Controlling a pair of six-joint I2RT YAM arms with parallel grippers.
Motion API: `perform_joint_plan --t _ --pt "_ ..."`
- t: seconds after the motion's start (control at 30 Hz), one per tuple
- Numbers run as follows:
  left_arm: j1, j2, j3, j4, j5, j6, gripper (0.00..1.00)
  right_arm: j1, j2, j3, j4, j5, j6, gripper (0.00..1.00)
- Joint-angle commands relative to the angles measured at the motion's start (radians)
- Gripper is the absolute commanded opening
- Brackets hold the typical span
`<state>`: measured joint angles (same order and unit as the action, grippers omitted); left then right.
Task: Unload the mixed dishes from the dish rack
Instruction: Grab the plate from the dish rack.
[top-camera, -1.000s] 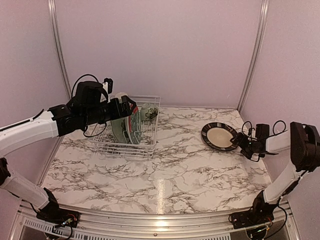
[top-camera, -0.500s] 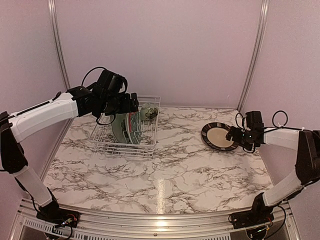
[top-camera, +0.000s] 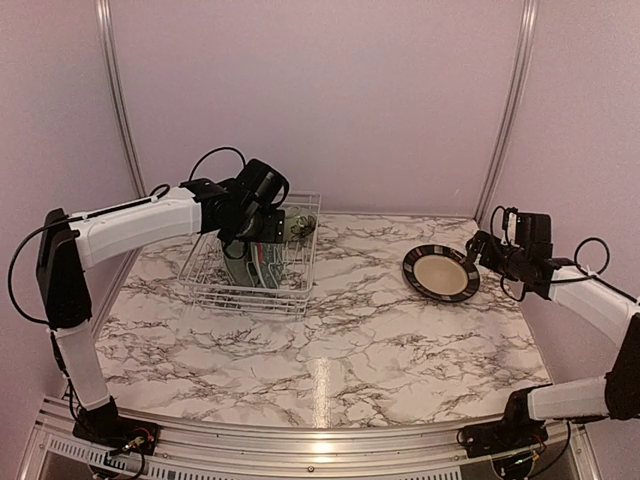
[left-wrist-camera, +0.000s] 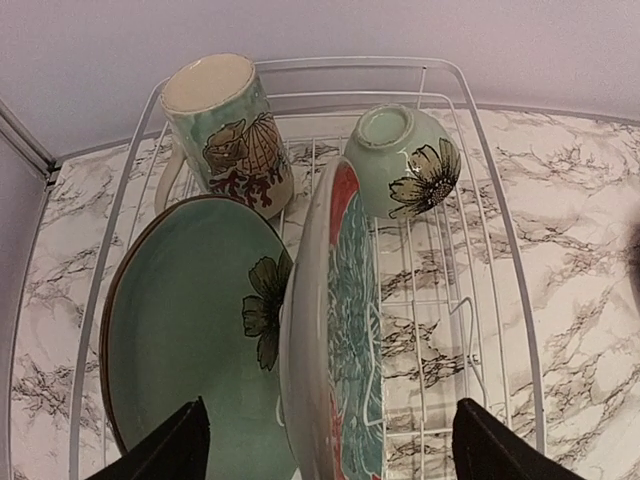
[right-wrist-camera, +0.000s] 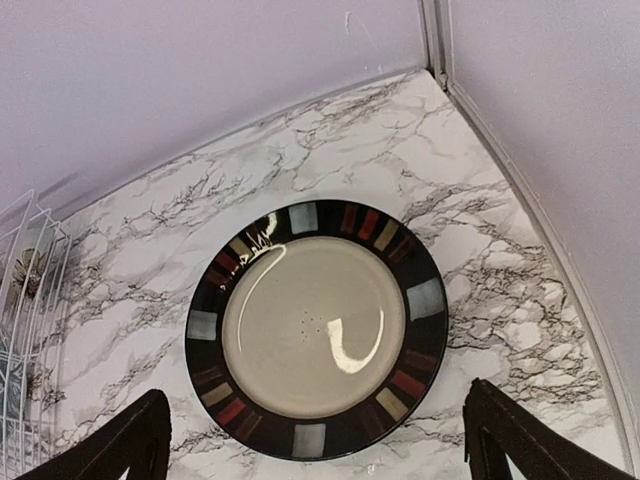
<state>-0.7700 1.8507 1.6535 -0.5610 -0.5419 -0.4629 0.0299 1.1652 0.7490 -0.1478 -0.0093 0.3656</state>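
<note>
My left gripper (left-wrist-camera: 330, 435) hangs over the dish rack (top-camera: 240, 298), spread wide and empty. I judge that spread is meant to straddle a rim, since the pale green plate (left-wrist-camera: 190, 320) and a red-and-teal patterned plate (left-wrist-camera: 335, 330) stand on edge just below it, held up by the tines. The floral mug (left-wrist-camera: 225, 130) and the small green bowl (left-wrist-camera: 400, 160) sit behind them. The striped-rim plate (right-wrist-camera: 315, 325) lies flat on the table (top-camera: 350, 350), well clear of the rack. My right gripper (right-wrist-camera: 318, 400) is beside it, open and holding nothing.
</note>
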Motion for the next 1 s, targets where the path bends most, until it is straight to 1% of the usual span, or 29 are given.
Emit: perform_joint_plan --t 0.0,0.03,0.1,0.17,0.3,0.4,0.43,0.53,0.63,0.97 --pt "-0.003 0.045 0.053 -0.039 -0.072 0.026 0.80 -0.003 -0.044 -0.063 0.069 0.088 -0.017 0.98" --pt "-0.003 0.052 0.056 -0.041 -0.084 0.027 0.78 -0.007 -0.047 -0.067 0.068 0.078 -0.015 0.98" --pt "-0.002 0.067 0.064 -0.043 -0.104 0.026 0.72 -0.018 -0.050 -0.066 0.066 -0.016 -0.027 0.98" --pt "-0.003 0.081 0.071 -0.043 -0.116 0.026 0.69 -0.019 -0.071 -0.075 0.092 -0.081 -0.045 0.98" --pt "-0.003 0.105 0.085 -0.047 -0.131 0.029 0.60 -0.018 -0.158 -0.108 0.131 -0.015 -0.022 0.98" --pt "-0.003 0.117 0.090 -0.049 -0.143 0.035 0.51 -0.019 -0.190 -0.128 0.135 0.073 0.009 0.99" --pt "-0.003 0.122 0.094 -0.053 -0.147 0.040 0.47 -0.019 -0.191 -0.135 0.138 0.078 0.009 0.99" --pt "-0.003 0.138 0.112 -0.071 -0.169 0.045 0.35 -0.019 -0.168 -0.133 0.128 0.078 0.010 0.98" --pt "-0.006 0.149 0.137 -0.096 -0.194 0.044 0.29 -0.019 -0.140 -0.114 0.106 0.060 0.012 0.96" --pt "-0.022 0.191 0.209 -0.152 -0.187 0.025 0.12 -0.019 -0.122 -0.087 0.113 0.020 0.051 0.94"
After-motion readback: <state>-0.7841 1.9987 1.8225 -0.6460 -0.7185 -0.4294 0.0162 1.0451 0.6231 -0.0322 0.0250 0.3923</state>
